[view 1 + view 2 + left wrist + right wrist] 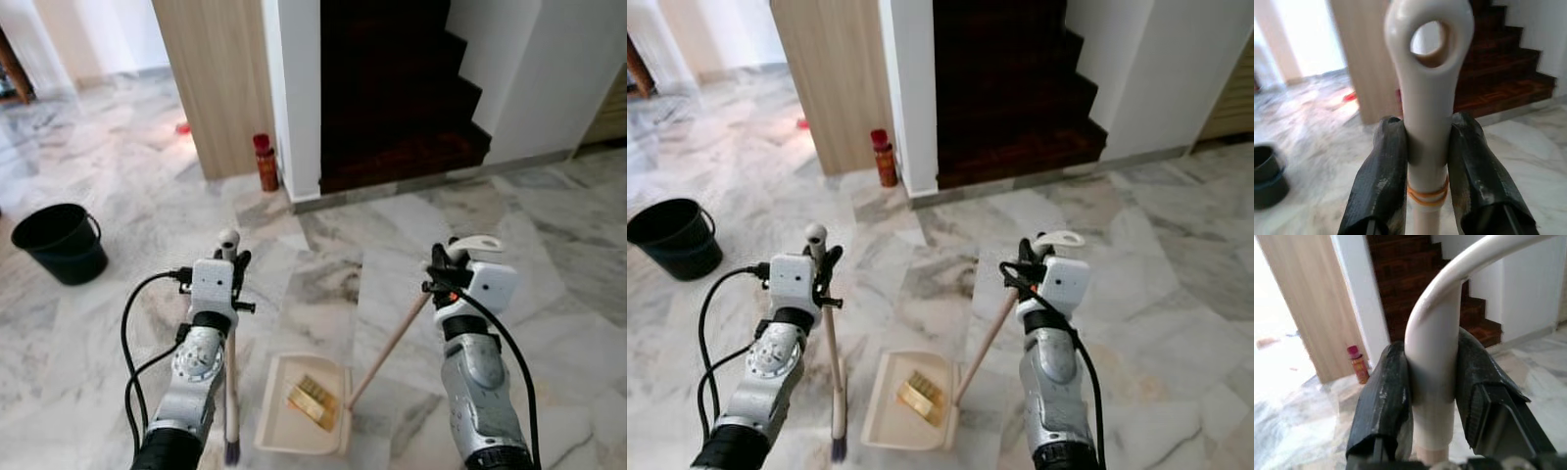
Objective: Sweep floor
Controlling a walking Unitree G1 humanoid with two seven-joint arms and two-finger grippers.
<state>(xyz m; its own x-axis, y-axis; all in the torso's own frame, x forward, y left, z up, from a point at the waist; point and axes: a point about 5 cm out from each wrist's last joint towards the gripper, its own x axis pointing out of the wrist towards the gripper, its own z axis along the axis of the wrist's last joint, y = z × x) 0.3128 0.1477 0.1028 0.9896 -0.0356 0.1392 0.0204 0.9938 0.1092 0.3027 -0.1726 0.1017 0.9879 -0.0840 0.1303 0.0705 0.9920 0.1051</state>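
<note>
My left gripper [233,257] is shut on the white top of a broom handle [1426,98], just under its hanging hole. The stick [231,372] runs down to dark bristles [232,451] on the marble floor. To the right, my right gripper [443,266] is shut on the curved white grip [1432,357] of a long wooden dustpan handle [392,343]. That handle slants down to a cream dustpan [279,416] lying on the floor between my arms. A golden, crumpled wrapper [313,399] rests inside the pan.
A black bucket [61,242] stands on the floor at the left. A red bottle [265,163] sits at the foot of a wooden panel [211,78]. Dark wooden stairs [402,108] rise straight ahead between white walls. A small red object [182,127] lies further back.
</note>
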